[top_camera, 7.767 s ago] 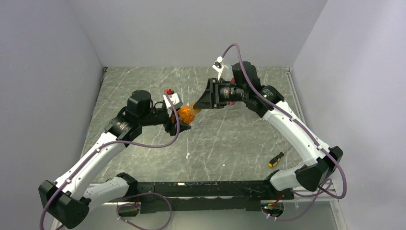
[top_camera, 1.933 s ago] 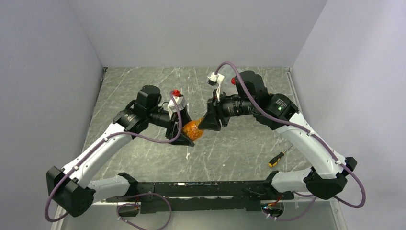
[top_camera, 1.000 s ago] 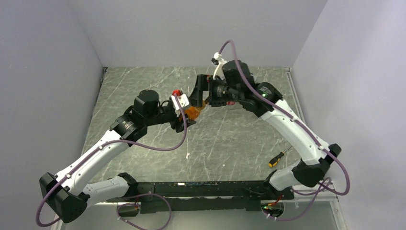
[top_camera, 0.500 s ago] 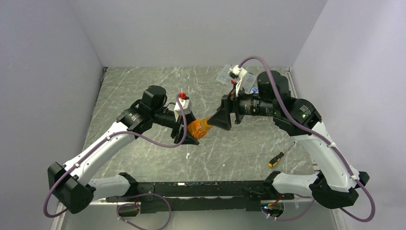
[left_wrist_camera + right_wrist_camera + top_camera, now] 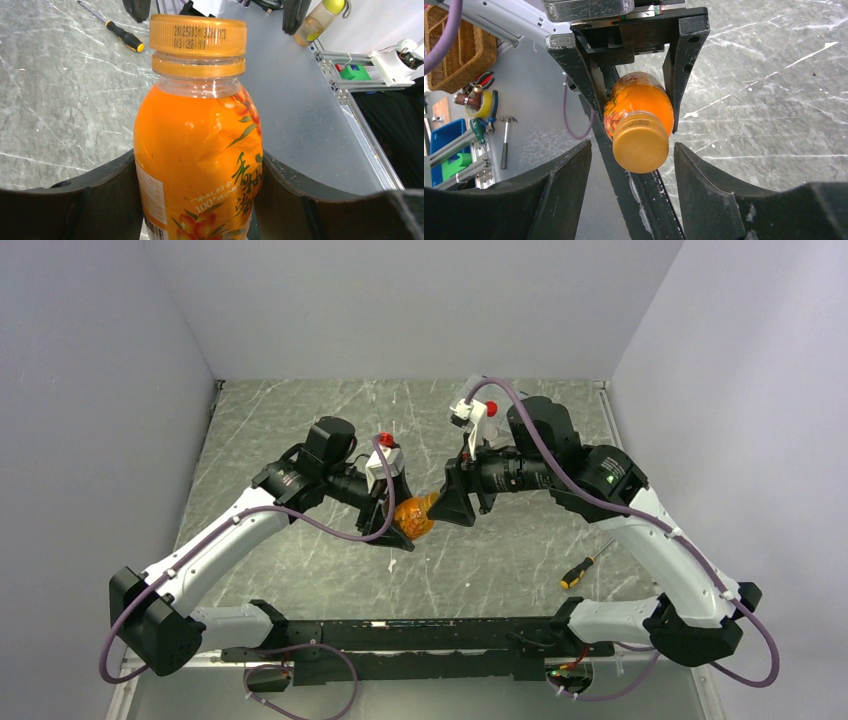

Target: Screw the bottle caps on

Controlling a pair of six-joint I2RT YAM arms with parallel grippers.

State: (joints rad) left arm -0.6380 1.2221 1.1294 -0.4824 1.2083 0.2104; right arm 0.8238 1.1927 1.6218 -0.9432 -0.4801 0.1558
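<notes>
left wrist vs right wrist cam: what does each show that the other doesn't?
Left wrist only: the printed label on the orange plastic juice bottle, the date code on the side of its orange screw cap, and the yellow-and-black-handled screwdriver lying behind.

Right wrist only: the cap's flat top end-on and a wicker basket off the table.

Both: bottle, cap seated on its neck, jaws of both grippers, grey marbled table.
</notes>
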